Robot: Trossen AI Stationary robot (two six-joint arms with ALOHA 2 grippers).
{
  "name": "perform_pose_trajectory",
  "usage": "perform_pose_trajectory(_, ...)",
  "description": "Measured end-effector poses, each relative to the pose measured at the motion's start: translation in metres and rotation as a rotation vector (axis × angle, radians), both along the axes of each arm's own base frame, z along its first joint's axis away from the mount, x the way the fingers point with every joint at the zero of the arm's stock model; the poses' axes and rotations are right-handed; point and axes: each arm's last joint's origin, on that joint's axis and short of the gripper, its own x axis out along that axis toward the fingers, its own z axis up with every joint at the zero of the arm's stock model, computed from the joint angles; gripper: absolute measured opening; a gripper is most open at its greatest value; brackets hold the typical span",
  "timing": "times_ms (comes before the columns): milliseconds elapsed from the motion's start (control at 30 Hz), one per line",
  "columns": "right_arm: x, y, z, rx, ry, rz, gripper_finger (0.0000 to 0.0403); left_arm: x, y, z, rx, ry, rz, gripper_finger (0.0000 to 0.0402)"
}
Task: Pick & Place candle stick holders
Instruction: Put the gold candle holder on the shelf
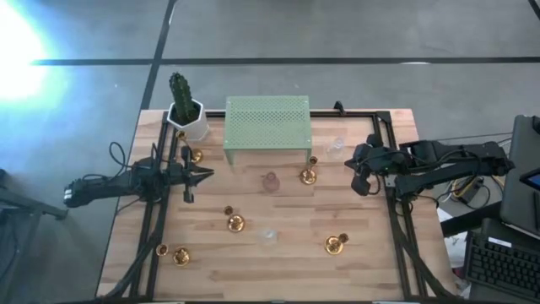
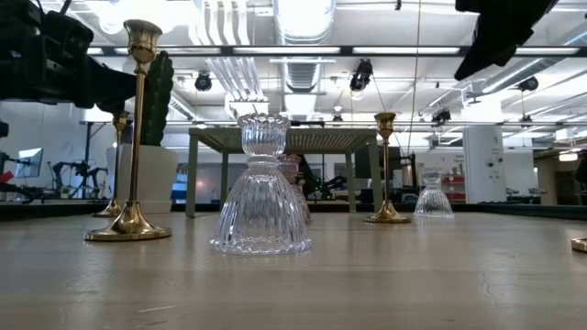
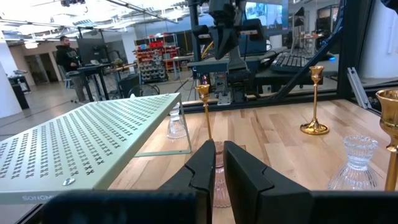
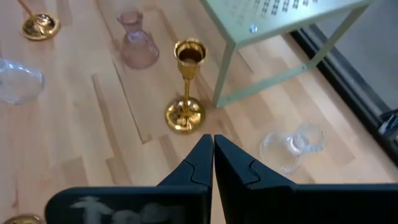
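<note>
Several gold candle stick holders stand upright on their round bases on the wooden table (image 1: 278, 270): one by the cactus (image 1: 195, 156), one by the green stand (image 1: 308, 176), one mid-table (image 1: 235, 222), others near the front (image 1: 337, 244) (image 1: 180, 256). A pinkish glass holder (image 1: 270, 181) and clear glass ones (image 1: 336, 149) (image 1: 268, 236) stand among them. My left gripper (image 1: 200, 175) hovers at the table's left, its fingers a narrow gap apart and empty, pointing at the pinkish holder (image 3: 219, 180). My right gripper (image 1: 361, 173) hovers at the right, shut and empty, above a gold holder (image 4: 185, 93) and a clear one (image 4: 292, 146).
A green perforated metal stand (image 1: 267, 131) stands at the back middle on thin legs. A cactus in a white pot (image 1: 186, 105) sits at the back left. Black rails (image 1: 156, 211) (image 1: 396, 219) run along both table sides. A person (image 3: 65, 53) sits far off in the room.
</note>
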Motion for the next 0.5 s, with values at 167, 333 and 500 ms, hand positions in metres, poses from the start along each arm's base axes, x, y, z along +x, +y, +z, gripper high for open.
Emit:
perform_pose_trajectory(167,-0.001,0.000,-0.017,0.005,0.029,-0.009,0.0008,0.000,0.000,0.000,0.000,0.000,0.000,0.0037)
perform_pose_trajectory(333,0.003,0.000,-0.031,0.009,-0.002,-0.009,0.0008,0.000,0.000,0.000,0.000,0.000,0.000,0.0037)
perform_pose_trajectory(500,0.010,0.001,-0.036,0.040,-0.071,-0.036,0.0008,0.000,0.000,0.000,0.000,0.000,0.000,0.0037)
